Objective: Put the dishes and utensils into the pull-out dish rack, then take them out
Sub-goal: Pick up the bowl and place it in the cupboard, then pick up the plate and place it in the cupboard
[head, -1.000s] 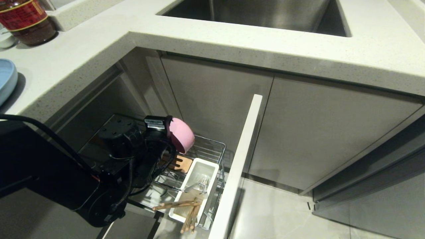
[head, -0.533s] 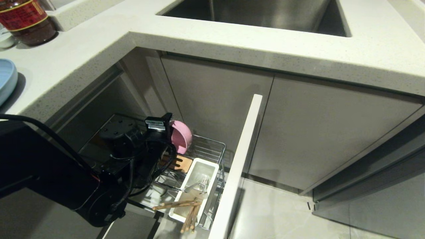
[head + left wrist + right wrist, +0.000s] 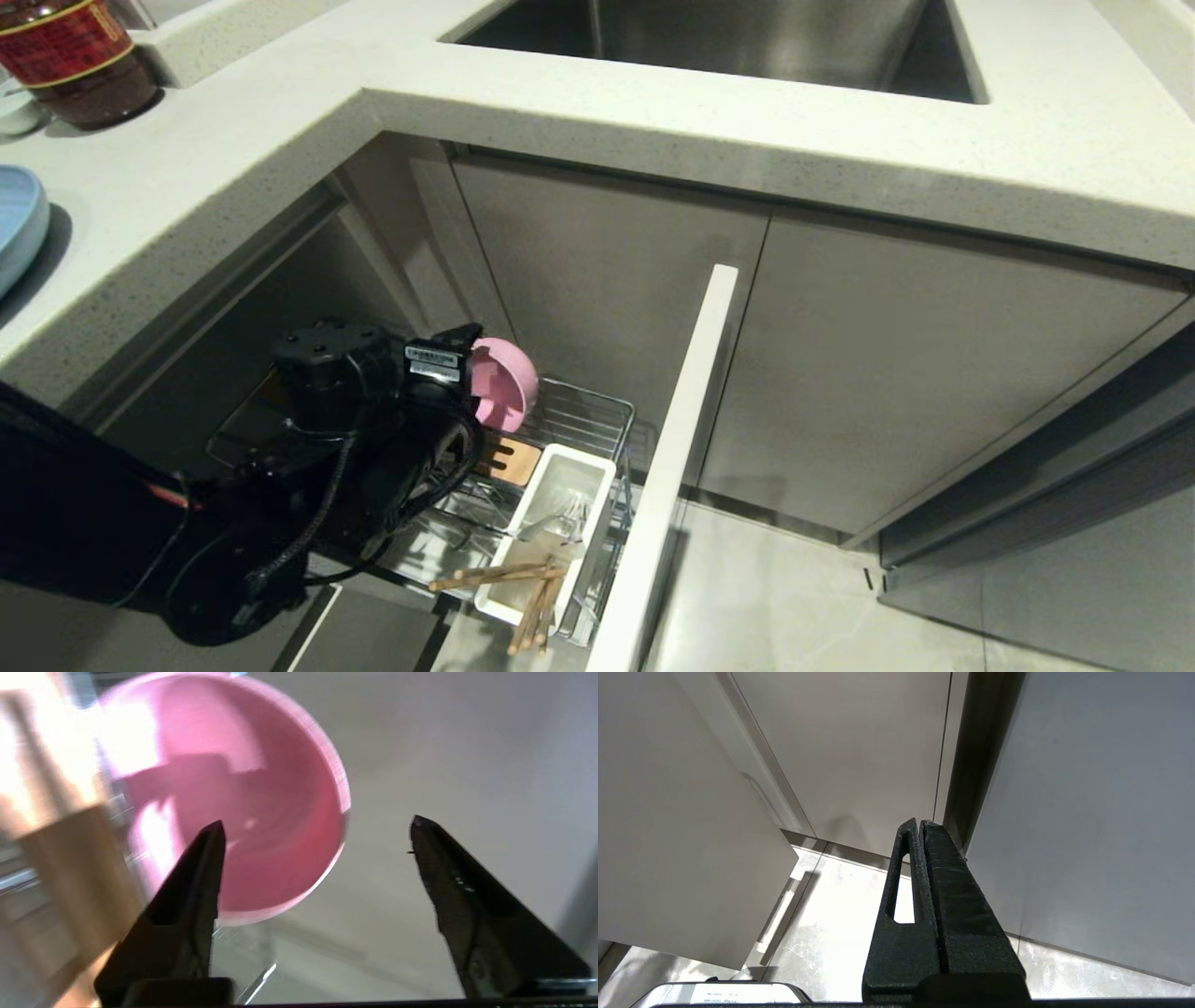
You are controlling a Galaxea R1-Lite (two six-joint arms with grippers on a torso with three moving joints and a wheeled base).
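The left hand stands wide open with nothing between its fingers, one finger crossing in front of the pink bowl and the other well clear of it; from the head view the hand sits low at the back of the rack, right beside the bowl. The bowl stands on edge at the middle of the rack's back side, its hollow facing the hand, likely so it leans against the wires and drains. Just in front lies the slotted wooden strip, then the white cup with the fork inside and the chopsticks lying across its near end and sticking out over the rim, so they are loaded loosely, not upright. The rack's white front panel juts out from the cabinet. The blue plate waits on the bench up at the left, well apart, so loading looks part done. The right hand hangs parked with its fingers pressed together, empty, facing the cabinet doors and floor
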